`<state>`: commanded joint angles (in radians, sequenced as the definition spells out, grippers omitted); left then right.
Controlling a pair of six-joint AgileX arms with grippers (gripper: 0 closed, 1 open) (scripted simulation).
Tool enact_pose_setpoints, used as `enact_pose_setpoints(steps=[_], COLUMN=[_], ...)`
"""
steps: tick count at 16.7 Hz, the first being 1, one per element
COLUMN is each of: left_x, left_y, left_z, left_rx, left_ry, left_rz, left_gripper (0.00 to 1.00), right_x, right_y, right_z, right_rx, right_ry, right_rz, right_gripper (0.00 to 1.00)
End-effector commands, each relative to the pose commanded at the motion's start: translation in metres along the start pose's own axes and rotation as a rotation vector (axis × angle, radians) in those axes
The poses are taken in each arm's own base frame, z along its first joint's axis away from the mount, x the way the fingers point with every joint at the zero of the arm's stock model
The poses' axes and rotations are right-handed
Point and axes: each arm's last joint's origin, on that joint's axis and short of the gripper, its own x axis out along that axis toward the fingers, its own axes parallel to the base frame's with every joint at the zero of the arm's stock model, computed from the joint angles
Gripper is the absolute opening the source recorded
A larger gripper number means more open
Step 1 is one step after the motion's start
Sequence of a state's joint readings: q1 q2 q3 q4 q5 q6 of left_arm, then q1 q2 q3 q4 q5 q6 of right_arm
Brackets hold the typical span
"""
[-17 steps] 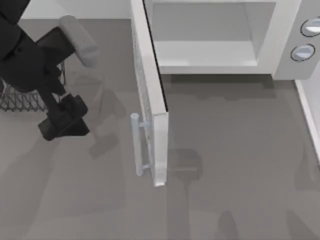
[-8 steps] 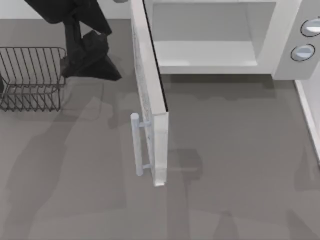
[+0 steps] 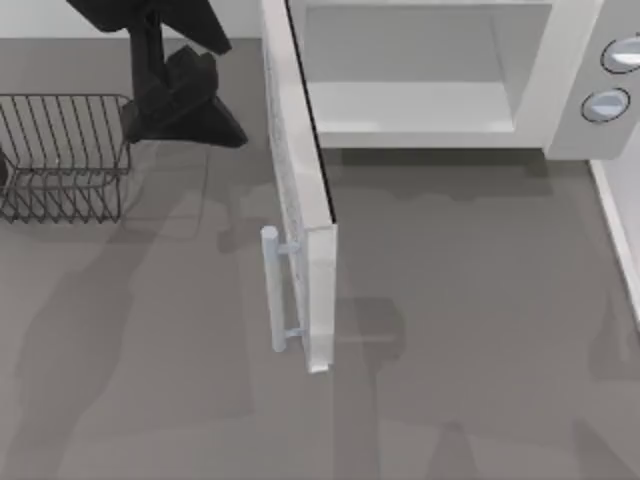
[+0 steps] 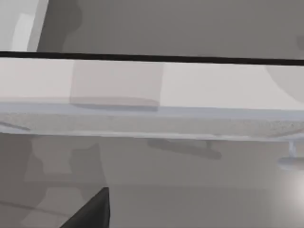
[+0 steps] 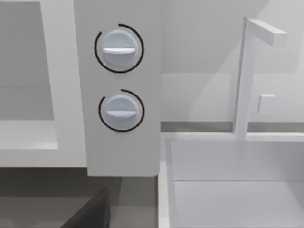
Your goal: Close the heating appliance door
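Note:
The white heating appliance [image 3: 575, 70] stands at the back of the table with its pale cavity [image 3: 410, 100] exposed. Two round grey-blue knobs [image 5: 118, 47] sit on its control panel. The door [image 3: 300, 190] stands swung wide out toward the table's front, seen edge-on, with its pale bar handle [image 3: 271, 290] on the left face. My left gripper [image 3: 185, 110] hovers at the back left, a short way left of the door's outer face near the hinge. The left wrist view looks across at the door [image 4: 152, 85] and handle [image 4: 292, 161]. My right gripper [image 5: 90, 211] faces the control panel.
A dark wire rack [image 3: 60, 150] sits at the left, just left of my left gripper. A white sink basin [image 5: 237, 180] with a faucet [image 5: 244, 76] lies right of the appliance. Its white rim [image 3: 620, 230] runs along the table's right side. Grey tabletop spreads in front.
My left arm swung from over the wire rack up toward the back, ending beside the door's outer face near the hinge. The door has not moved.

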<state>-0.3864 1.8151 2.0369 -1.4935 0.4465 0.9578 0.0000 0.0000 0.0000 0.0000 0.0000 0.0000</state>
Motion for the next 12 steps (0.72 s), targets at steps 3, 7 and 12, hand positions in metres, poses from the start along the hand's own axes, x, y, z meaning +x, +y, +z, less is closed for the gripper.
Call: enact_pose_setpoints(steps=[3, 7, 12], left_x=[0.011, 0.048, 0.082], left_y=[0.000, 0.002, -0.001], left_z=[0.001, 0.002, 0.001], left_rx=[0.004, 0.004, 0.004], left_ry=[0.000, 0.000, 0.001], left_rz=[-0.005, -0.004, -0.006], left_gripper=[1.00, 1.00, 1.00], right_x=[0.000, 0.000, 0.000], right_y=[0.000, 0.000, 0.000], right_z=[0.000, 0.000, 0.000], right_rx=[0.000, 0.000, 0.000], right_ry=[0.000, 0.000, 0.000], right_rz=[0.000, 0.000, 0.000], right_gripper=[1.00, 1.00, 1.00])
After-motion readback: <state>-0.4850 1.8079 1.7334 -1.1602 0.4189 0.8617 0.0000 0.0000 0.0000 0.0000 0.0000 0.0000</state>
